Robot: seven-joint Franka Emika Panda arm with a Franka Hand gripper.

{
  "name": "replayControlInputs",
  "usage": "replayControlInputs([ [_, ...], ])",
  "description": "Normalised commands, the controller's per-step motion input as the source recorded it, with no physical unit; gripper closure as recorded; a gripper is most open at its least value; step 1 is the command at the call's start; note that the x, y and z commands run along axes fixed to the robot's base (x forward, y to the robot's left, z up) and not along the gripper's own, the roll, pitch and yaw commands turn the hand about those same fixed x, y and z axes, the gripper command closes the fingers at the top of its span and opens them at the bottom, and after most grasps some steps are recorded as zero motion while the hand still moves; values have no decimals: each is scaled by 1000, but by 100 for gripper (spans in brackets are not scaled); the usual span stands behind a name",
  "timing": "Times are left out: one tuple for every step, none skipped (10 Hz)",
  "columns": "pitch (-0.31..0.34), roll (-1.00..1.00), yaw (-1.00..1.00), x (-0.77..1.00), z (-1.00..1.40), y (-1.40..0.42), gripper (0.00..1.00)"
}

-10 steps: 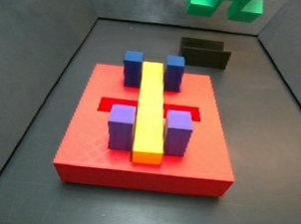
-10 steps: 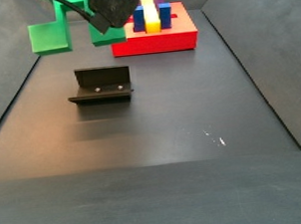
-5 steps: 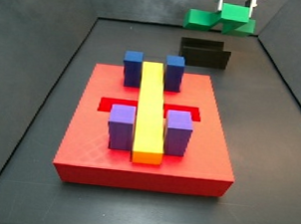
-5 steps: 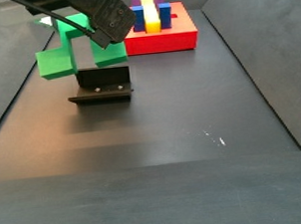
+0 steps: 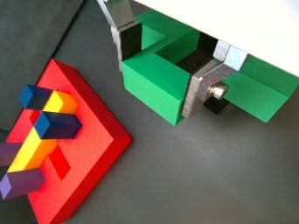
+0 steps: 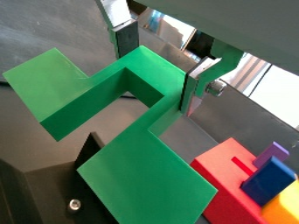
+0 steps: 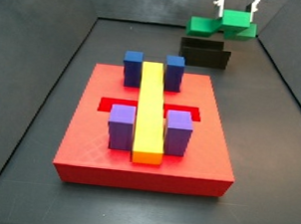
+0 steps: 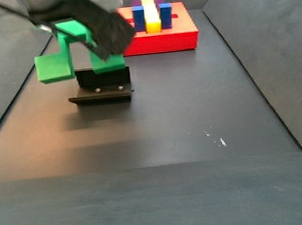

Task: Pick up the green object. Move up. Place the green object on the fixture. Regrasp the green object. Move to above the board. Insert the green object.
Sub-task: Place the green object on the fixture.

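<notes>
My gripper [image 5: 165, 63] is shut on the green object [image 5: 158, 87], its silver fingers [image 5: 201, 87] pressing the raised middle from both sides. In both wrist views the green block fills the space between the jaws [image 6: 162, 66]. In both side views the gripper [image 7: 236, 16] [image 8: 93, 42] holds the green object [image 7: 202, 26] [image 8: 55, 65] low over the dark fixture [image 7: 206, 55] [image 8: 101, 85]; I cannot tell whether they touch. The fixture also shows in a wrist view [image 6: 41, 188]. The red board [image 7: 96, 144] [image 8: 160, 41] lies apart from it.
The board carries a long yellow bar [image 7: 151, 109], two blue blocks [image 7: 134, 67] and two purple blocks [image 7: 121, 126], with red recessed slots beside them. Grey sloping walls [image 7: 35, 93] enclose the dark floor [image 8: 169, 133].
My gripper has come down with the green object, from high above the floor to just over the fixture.
</notes>
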Motion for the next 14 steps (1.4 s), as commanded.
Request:
replayControlInputs([
  [-511, -486, -29, -69, -323, 83, 100],
  [-326, -237, -6, -129, -71, 117, 100],
  [0, 229, -17, -29, 23, 23, 100],
  [74, 600, -91, -86, 51, 0, 100],
  [46, 517, -146, -46, 0, 0, 100],
  [197, 631, -214, 0, -69, -17, 100],
  [109, 303, -189, 0, -251, -14, 100],
  [40, 80, -114, 0, -263, 0, 100],
  [17, 0, -40, 0, -231, 0, 100],
  [0, 0, -11, -51, -189, 0, 100],
  [0, -60, 0, -140, -134, 0, 100],
  [0, -29, -11, -251, -186, 66, 100],
  [0, -51, -23, -277, -271, 69, 100],
  [0, -46, -20, -231, -280, 77, 100],
])
